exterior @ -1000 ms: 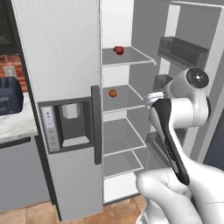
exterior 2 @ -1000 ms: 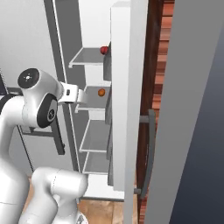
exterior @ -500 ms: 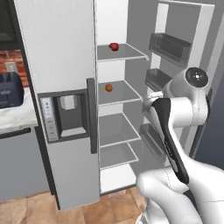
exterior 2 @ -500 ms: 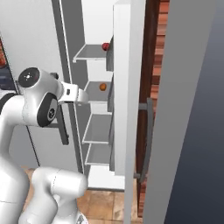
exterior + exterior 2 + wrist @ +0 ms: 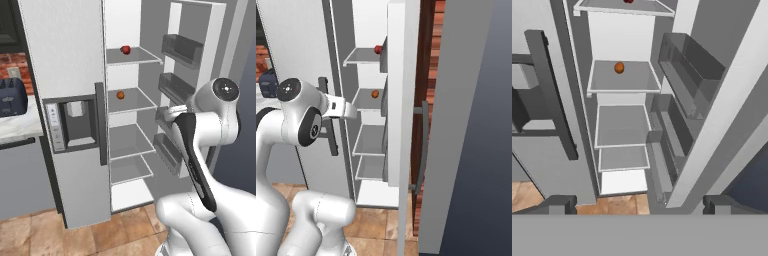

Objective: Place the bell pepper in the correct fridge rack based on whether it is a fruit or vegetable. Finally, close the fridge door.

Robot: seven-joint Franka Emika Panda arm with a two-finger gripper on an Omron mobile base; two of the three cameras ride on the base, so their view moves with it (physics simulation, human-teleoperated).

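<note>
On the fridge rack [image 5: 131, 56] sits the bell pepper [image 5: 125, 49], so with my tool [image 5: 637, 202] wide and empty, I should swing behind the fridge door [image 5: 192, 75] and push steadily.

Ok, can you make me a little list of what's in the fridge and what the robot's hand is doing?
top shelf: flat pale-grey top rack holds the tiny glossy red bell pepper
second shelf: small round orange fruit
lower shelves: bare grey
right door: tall silver-grey fridge door stands open, dark bins inside
hand: open hand holding nothing, facing into the fridge
</note>
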